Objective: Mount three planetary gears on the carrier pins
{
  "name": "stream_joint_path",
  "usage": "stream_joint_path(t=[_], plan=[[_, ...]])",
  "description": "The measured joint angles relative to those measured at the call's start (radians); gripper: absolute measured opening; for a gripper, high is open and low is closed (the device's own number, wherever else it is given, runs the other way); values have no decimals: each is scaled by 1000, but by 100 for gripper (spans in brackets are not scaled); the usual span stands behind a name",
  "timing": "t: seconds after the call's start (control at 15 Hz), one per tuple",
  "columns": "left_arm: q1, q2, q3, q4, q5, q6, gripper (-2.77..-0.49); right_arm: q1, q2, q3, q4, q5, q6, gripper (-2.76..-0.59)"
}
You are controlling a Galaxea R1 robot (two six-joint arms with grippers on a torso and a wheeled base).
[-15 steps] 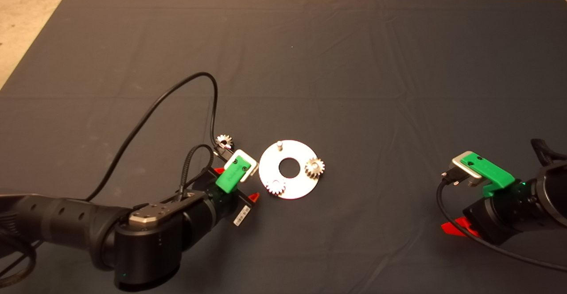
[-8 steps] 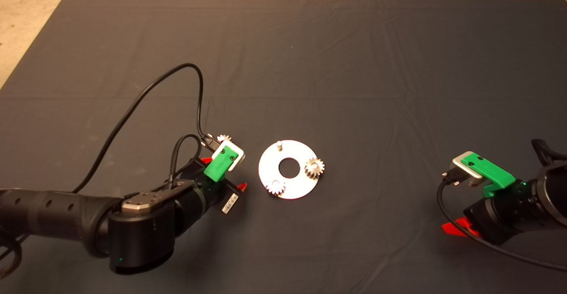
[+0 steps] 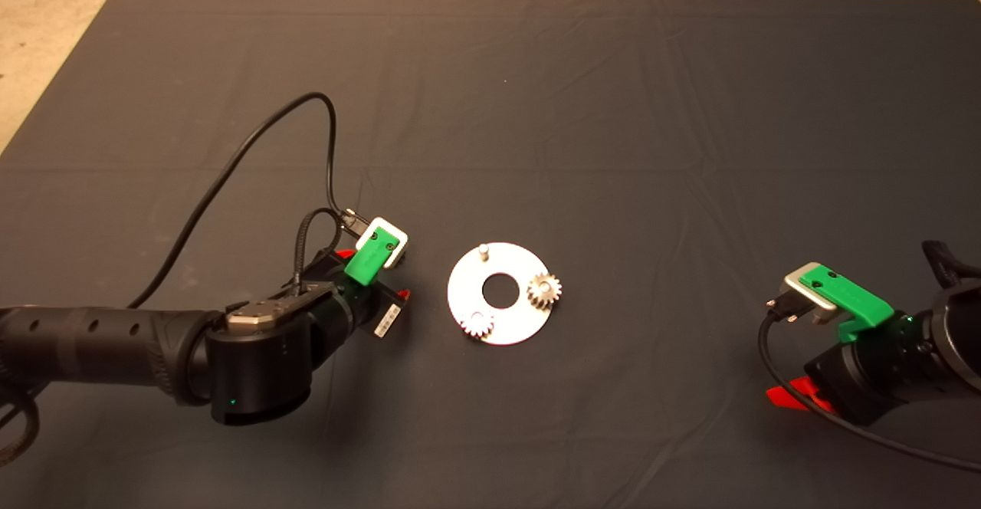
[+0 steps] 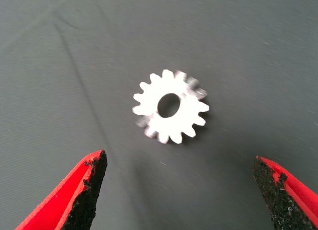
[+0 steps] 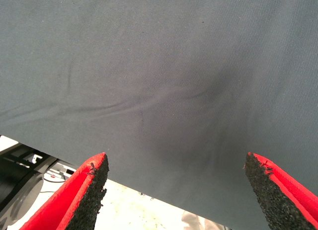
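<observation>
Left tool [image 4: 179, 190]: fingers spread wide, holding nothing; it hovers over the mat just left of the disc, pointing down.
Left tool, head view [image 3: 375, 275]: only red finger tips show beneath the green mount; what lies under it is hidden here.
Loose gear [image 4: 170, 106]: seen in the left wrist view alone; lies flat on the mat, centre bore up, beyond the tips of the two black pads and touching neither.
Left finger pads [image 4: 89, 190]: well apart, with the loose gear ahead of them.
Disc [image 3: 510, 317]: flat, round, silver, with a central hole; lies on the mat near the middle, right of the left tool.
Right-edge gear [image 3: 544, 290]: sits on the disc's right rim.
Near-left gear [image 3: 477, 325]: sits on the disc's near-left rim.
Bare pin [image 3: 483, 249]: stands upright at the disc's far edge, no gear on it.
Mat [image 3: 613, 110]: dark cloth, lightly creased, covering the table.
Right tool [image 5: 176, 190]: fingers spread wide, empty; parked at the near right of the mat [image 3: 789, 395].
Right wrist view: bare cloth, the mat's edge, and pale floor [image 5: 134, 212] beyond.
</observation>
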Motion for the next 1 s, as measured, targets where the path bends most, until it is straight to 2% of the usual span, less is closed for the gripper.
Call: stream_joint_path(t=[0.33, 0.67, 0.87, 1.0], plan=[[-18, -5, -28, -11, 0, -2, -119, 0, -5, 0, 0, 0, -2, -133], [-31, -5, -71, -41, 0, -71, -119, 0, -5, 0, 0, 0, -2, -133], [-32, -2, -73, -45, -3, -93, -119, 0, -5, 0, 0, 0, -2, -133], [-45, 6, -73, -45, -9, -105, -119, 0, -5, 0, 0, 0, -2, -133]])
